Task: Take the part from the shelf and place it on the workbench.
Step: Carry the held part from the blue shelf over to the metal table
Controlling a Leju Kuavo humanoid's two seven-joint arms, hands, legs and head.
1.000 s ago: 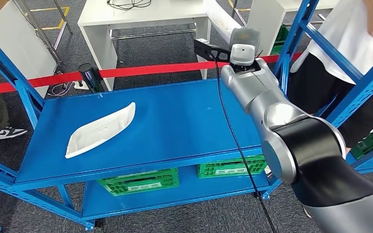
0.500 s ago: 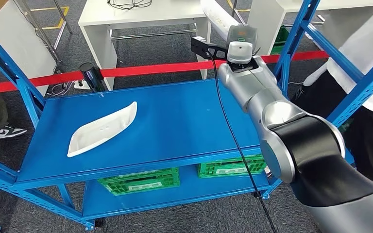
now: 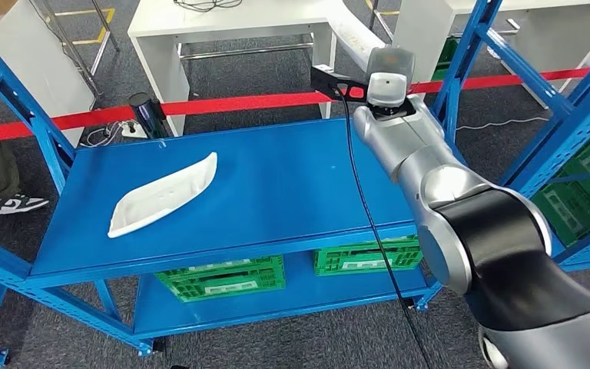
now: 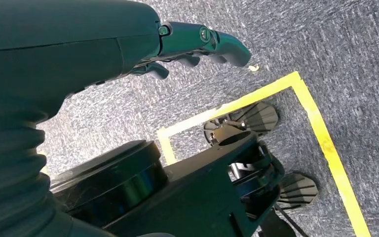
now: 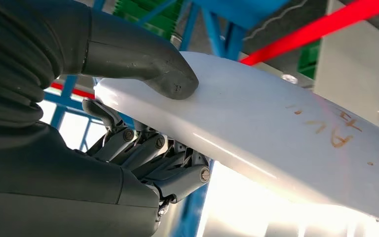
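The right hand (image 5: 128, 128) gripped a white curved part (image 5: 276, 133), thumb on one face and fingers (image 5: 172, 168) curled beneath, held beyond the blue shelf (image 3: 276, 192). A second white part (image 3: 161, 196) lay on that shelf. The left hand (image 4: 177, 44) hung over carpet, fingers apart, holding nothing

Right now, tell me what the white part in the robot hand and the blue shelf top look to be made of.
White part: probably moulded plastic, glossy; it shows a bright streak of reflected light and a smooth curved shell, with orange marks on it. The right robot hand grips it. Blue shelf top: likely painted sheet metal, smooth and evenly coloured with a folded front edge.
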